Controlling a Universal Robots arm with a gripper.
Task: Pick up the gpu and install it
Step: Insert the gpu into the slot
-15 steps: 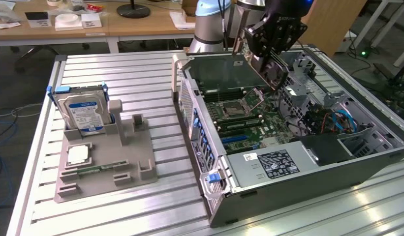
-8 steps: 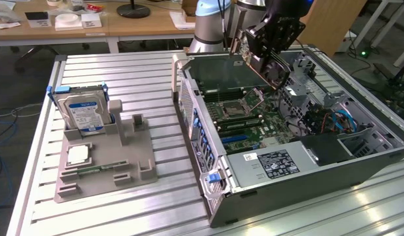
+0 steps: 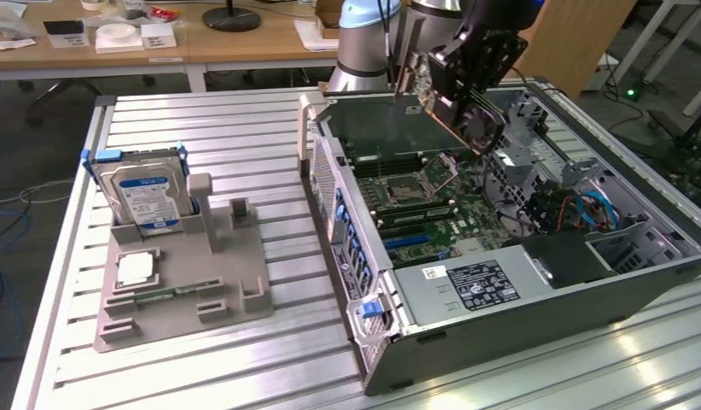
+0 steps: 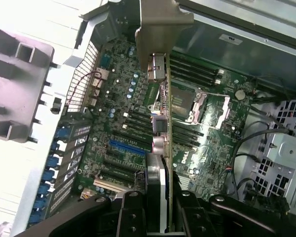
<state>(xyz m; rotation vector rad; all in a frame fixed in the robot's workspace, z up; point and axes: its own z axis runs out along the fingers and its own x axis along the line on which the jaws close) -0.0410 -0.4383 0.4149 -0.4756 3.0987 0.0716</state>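
The gpu (image 3: 464, 115) hangs tilted in the air above the open computer case (image 3: 499, 316), over the back part of the motherboard (image 3: 435, 209). My gripper (image 3: 470, 81) is shut on its upper edge. In the wrist view the gpu (image 4: 160, 148) is seen edge-on between my black fingers (image 4: 133, 215), with its silver bracket (image 4: 160, 24) at the far end. Below it lie the motherboard's expansion slots, among them a blue slot (image 4: 126, 147), and the card is well clear of them.
On the exterior view's left, a grey fixture (image 3: 179, 282) holds an upright blue-labelled hard drive (image 3: 145, 196), a processor (image 3: 136, 269) and a green memory stick (image 3: 168, 295). Inside the case are drive cages and cables (image 3: 578, 205) and the power supply (image 3: 476, 282).
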